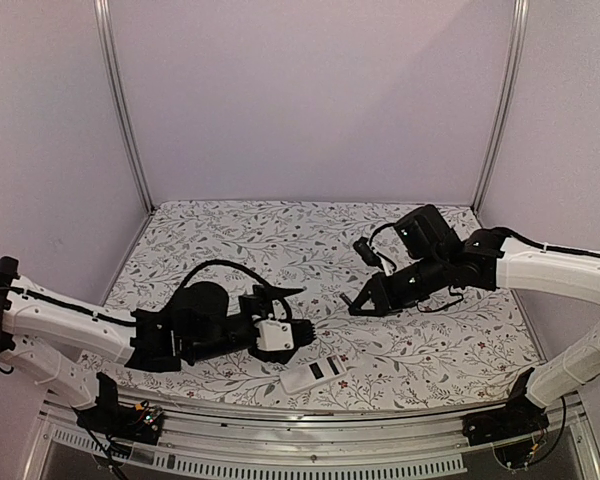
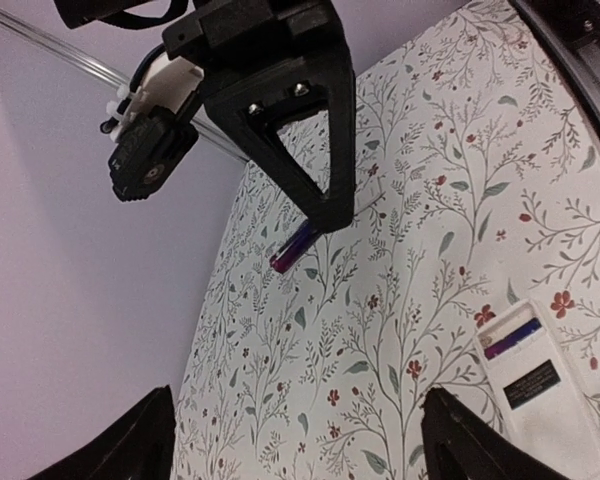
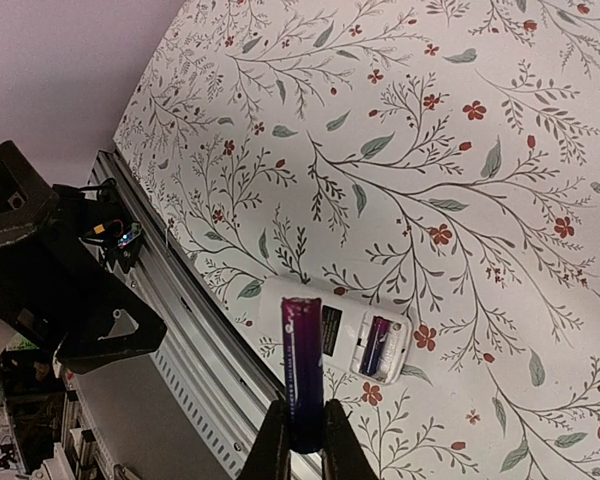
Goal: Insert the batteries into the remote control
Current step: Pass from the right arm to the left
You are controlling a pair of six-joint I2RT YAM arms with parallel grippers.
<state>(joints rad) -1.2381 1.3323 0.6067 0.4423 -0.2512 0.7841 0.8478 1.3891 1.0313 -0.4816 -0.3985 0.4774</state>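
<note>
The right gripper pinches one end of a battery that looks light, stiff and slippery; the left gripper hangs spread wide.

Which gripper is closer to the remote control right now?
Left. The left gripper hangs open close beside the remote control; the right gripper is farther back over the table, pinching a battery.

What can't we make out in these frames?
1. Right wrist: the lower end of the held battery is hidden between the fingers of the right gripper.
2. Top external: that battery is too small and dark to see in detail.
3. All views: the remote control lies slot side up, so its front is hidden. Its label is too small to read.
4. Seated battery: polarity marks too small.
</note>
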